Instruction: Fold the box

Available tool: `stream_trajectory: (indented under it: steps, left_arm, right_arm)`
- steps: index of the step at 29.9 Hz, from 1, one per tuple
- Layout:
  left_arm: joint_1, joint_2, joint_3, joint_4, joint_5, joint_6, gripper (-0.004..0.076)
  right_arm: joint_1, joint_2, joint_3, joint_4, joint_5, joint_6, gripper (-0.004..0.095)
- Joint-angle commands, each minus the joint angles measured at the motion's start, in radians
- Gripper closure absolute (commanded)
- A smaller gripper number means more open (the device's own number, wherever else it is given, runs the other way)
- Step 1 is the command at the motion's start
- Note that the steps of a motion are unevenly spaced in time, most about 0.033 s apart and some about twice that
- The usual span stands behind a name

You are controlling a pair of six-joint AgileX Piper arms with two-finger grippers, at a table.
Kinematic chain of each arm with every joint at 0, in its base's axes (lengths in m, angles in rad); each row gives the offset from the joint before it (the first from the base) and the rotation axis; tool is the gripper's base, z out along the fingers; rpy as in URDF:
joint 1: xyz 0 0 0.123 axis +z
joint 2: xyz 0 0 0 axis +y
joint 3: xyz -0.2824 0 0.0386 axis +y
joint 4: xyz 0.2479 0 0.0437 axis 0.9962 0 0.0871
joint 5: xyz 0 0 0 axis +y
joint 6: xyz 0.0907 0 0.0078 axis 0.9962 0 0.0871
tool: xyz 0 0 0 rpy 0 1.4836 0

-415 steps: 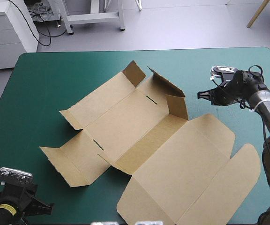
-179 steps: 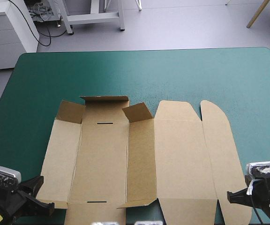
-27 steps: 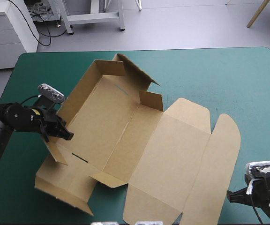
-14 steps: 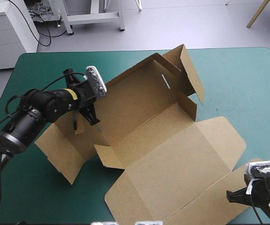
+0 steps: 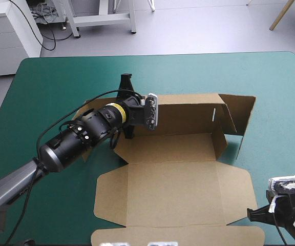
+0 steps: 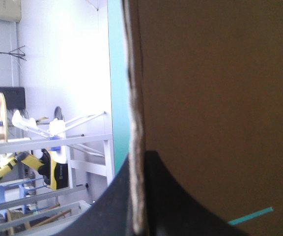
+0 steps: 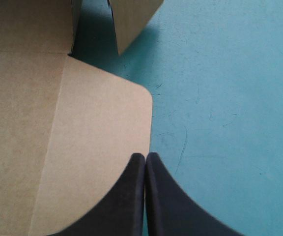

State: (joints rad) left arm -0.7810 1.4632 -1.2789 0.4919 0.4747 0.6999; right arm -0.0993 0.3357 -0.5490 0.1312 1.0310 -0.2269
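The brown box (image 5: 173, 179) lies mid-table with its lid panel flat toward the near edge. Its far wall (image 5: 188, 115) stands upright, and an end flap (image 5: 242, 115) is raised at the right. My left gripper (image 5: 137, 114) is at the left end of that wall. In the left wrist view my left gripper (image 6: 137, 162) is shut on the board's edge (image 6: 134, 98). My right gripper (image 5: 251, 215) rests low at the near right corner. In its own view my right gripper (image 7: 145, 157) is shut and empty, just beside the lid's rounded corner (image 7: 107, 113).
The teal-green cover (image 5: 270, 92) stretches wide to the right of the box and beyond its far wall. The lid's front flap (image 5: 178, 234) reaches the table's near edge.
The left arm has swung the box round and moved right with it. The far wall now stands upright, parallel to the far edge. The right gripper has moved to the near right corner.
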Motion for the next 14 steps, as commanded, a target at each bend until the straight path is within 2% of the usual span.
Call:
stream_trajectory:
  steps: [1, 6, 11, 14]
  left_arm:
    - [-0.066, -0.012, -0.036, 0.132, -0.083, -0.054, 0.0734]
    - [-0.138, 0.022, -0.036, 0.302, -0.076, -0.169, 0.0734]
    - [-0.207, 0.061, -0.036, 0.592, 0.031, -0.489, 0.0734]
    - [-0.251, 0.081, -0.032, 0.756, 0.095, -0.628, 0.0734]
  right_arm:
    - [-0.006, 0.009, -0.023, 0.007, -0.059, -0.008, 0.0927]
    - [-0.006, 0.009, -0.023, 0.007, -0.059, -0.008, 0.0927]
    - [-0.006, 0.009, -0.023, 0.007, -0.059, -0.008, 0.0927]
    - [-0.006, 0.009, -0.023, 0.007, -0.059, -0.008, 0.0927]
